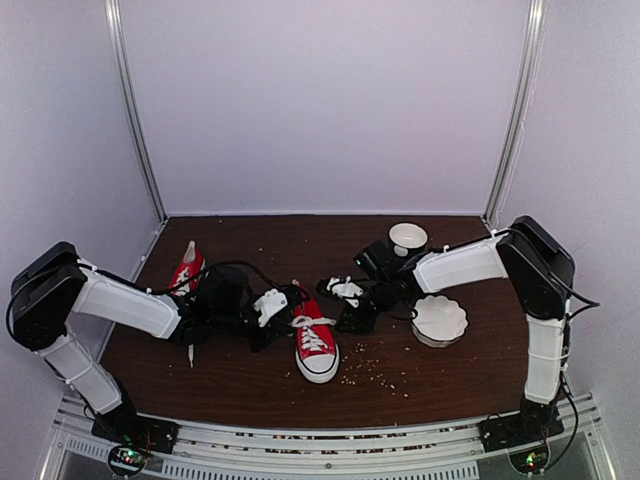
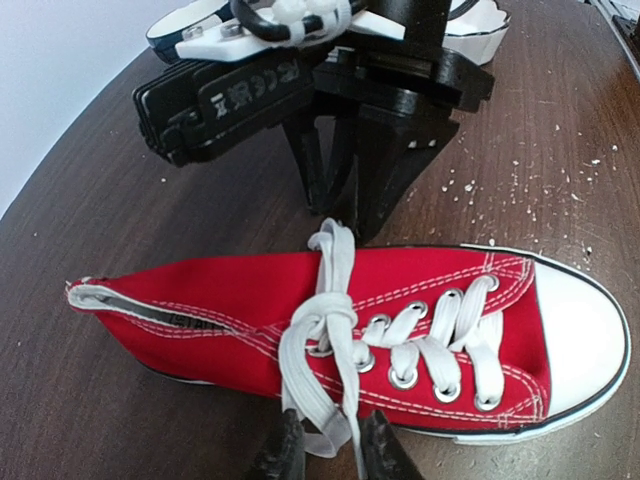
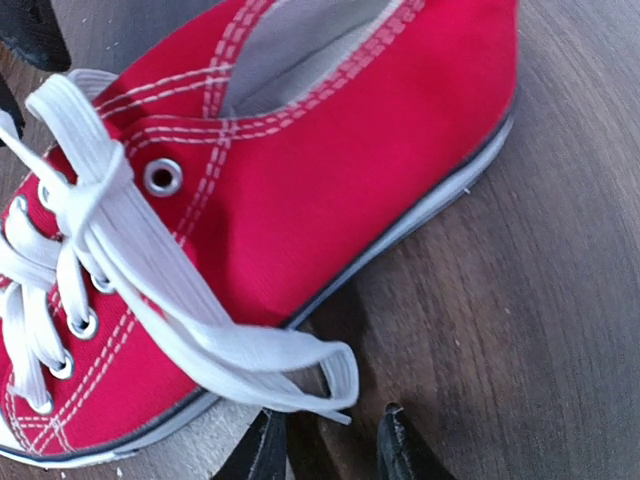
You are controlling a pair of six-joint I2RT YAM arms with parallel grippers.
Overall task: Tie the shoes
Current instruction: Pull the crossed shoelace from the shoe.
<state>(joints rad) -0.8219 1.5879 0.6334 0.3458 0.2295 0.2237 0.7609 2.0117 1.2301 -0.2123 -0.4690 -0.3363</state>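
Two red sneakers on your table: one sneaker dead centre, toe toward the near edge, the other sneaker back left. Two white bowls sit right: small bowl, scalloped bowl. Both arms stretch low and inward. Your left gripper straddles a lace without clamping it. Your right gripper is spread apart.

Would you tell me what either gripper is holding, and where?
The left gripper is open around a loose strand of the white lace; the right gripper is open, holding nothing.
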